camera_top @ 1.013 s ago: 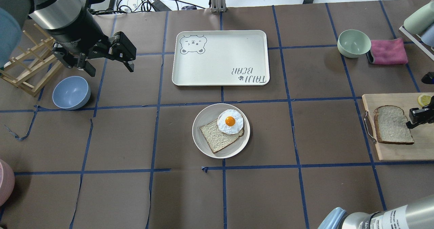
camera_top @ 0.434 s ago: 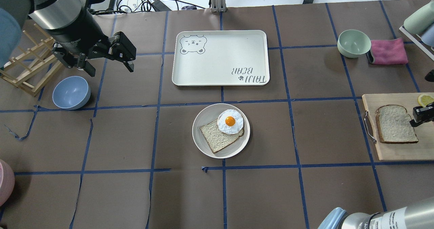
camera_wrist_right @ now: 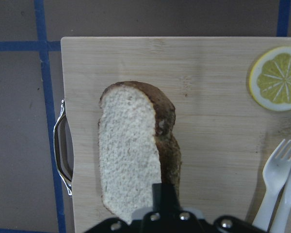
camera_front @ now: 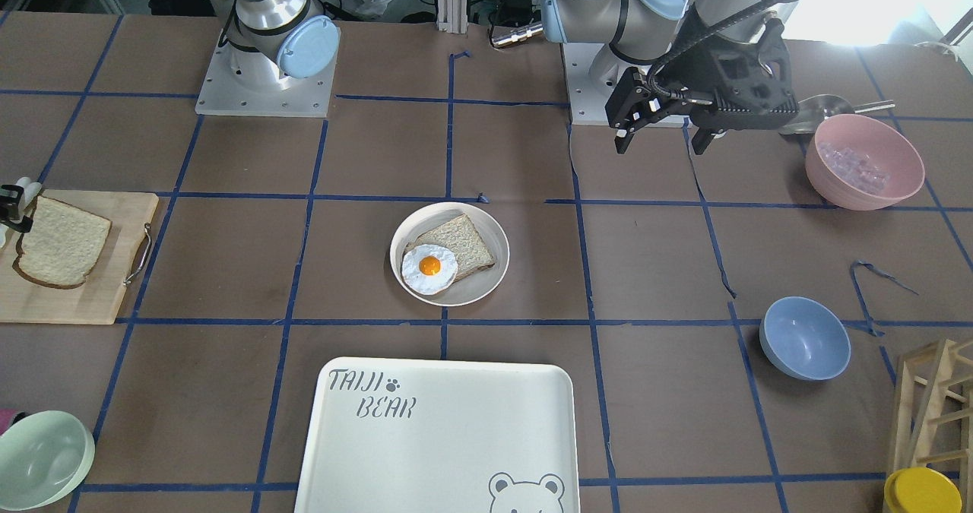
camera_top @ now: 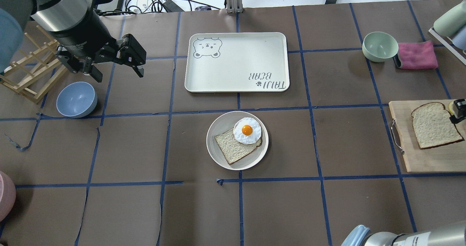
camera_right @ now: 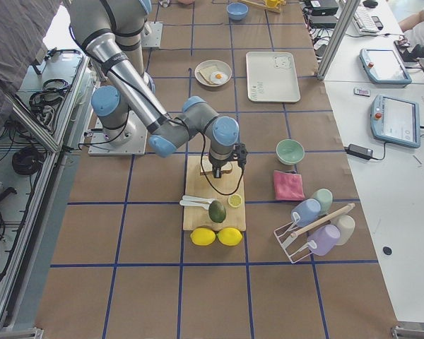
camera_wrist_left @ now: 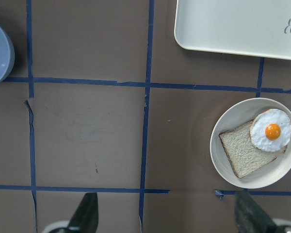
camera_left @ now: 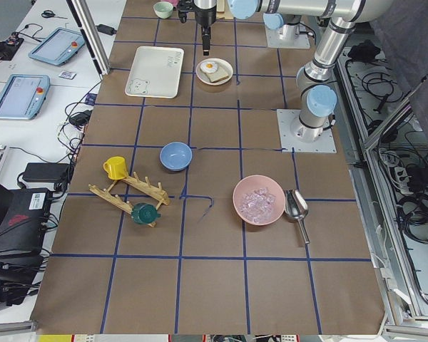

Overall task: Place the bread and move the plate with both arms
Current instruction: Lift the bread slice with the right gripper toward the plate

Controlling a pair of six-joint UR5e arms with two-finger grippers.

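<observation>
Crossing brown paper tabletop (camera_top: 127,147): blue tape grid (camera_top: 240,209)

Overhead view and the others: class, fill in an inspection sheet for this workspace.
Surface: brown paper table, blue tape grid, some tears.
Job's things: bread held tilted above cutting board; plate at centre holds smaller slice and fried egg.
Clutter: tray, blue bowl, green bowl, pink cloth, wooden rack.
Grippers: left gripper open above table; right gripper shut on bread's edge.
Cables: cable bundle beyond table's far edge.
Surroundings: tablets on side bench.
</observation>
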